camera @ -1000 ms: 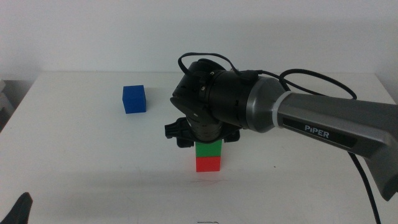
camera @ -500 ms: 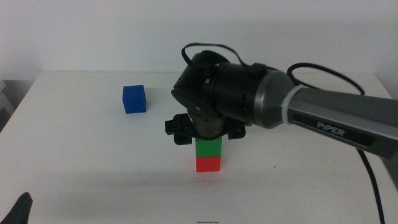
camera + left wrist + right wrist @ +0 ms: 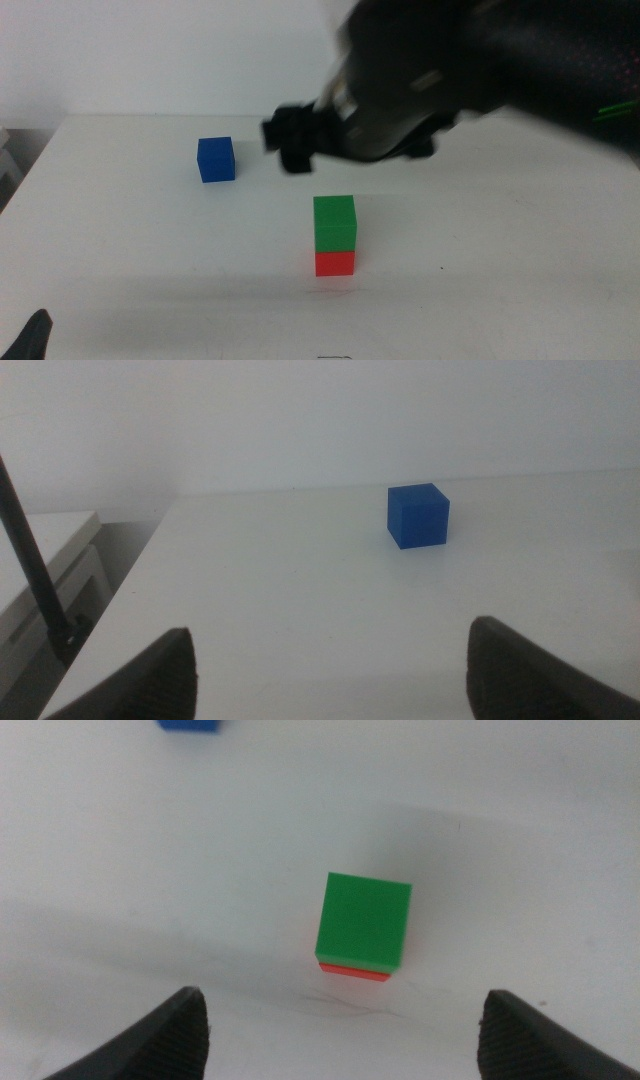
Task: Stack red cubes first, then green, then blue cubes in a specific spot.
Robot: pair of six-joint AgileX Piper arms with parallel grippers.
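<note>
So the small matte green cube (image 3: 334, 221) is sitting square on top of the small matte red cube (image 3: 334, 263), a neat two-high stack a bit below the middle of the plain white tabletop (image 3: 140, 250). In the right wrist view you're looking almost straight down on it, and only a thin red strip (image 3: 352, 973) peeks out under the green one (image 3: 365, 920).

The right gripper (image 3: 350, 140) is up in the air at about 12 o'clock from the stack, clear of the green cube and not touching it. It's pretty motion-blurred in the middle view, but the wrist camera shows its two dark jaws spread wide with nothing between them (image 3: 340, 1020).

The small matte deep blue cube (image 3: 215, 159) sits alone on the table at roughly 10 o'clock from the stack, well apart from it.

The left gripper (image 3: 330, 660) waits low at the table's near left corner, jaws spread wide and empty, with the blue cube (image 3: 418, 515) out ahead of it.
</note>
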